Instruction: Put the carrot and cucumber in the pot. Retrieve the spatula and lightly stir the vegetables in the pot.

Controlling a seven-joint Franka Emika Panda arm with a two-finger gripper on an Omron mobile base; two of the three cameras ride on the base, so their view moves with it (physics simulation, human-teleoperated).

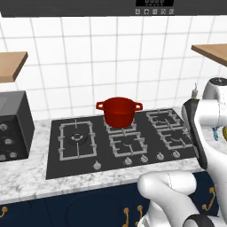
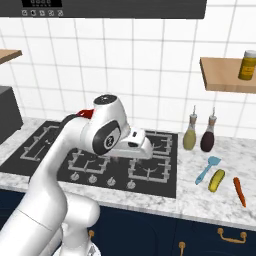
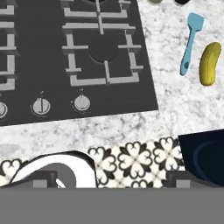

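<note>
The red pot [image 1: 119, 111] stands on a rear burner of the black stove [image 1: 80, 164]; in the right base view a sliver of the pot [image 2: 86, 113] shows behind my arm. On the marble counter right of the stove lie the light-blue spatula [image 2: 207, 170], the yellow-green cucumber [image 2: 216, 180] and the orange carrot [image 2: 240, 191], side by side. My hand [image 2: 134, 145] hovers over the stove's front right burners. In the hand view the gripper [image 3: 113, 180] is open, its tips far apart with nothing between them. There the spatula [image 3: 191, 41] and the cucumber [image 3: 209, 63] lie at the upper right.
Two spouted bottles [image 2: 189, 134] [image 2: 208, 136] stand at the back of the counter behind the vegetables. A wooden shelf [image 2: 225, 75] above carries a yellow jar [image 2: 247, 65]. A black appliance [image 1: 13, 126] sits left of the stove. Stove knobs [image 3: 82, 103] line its front edge.
</note>
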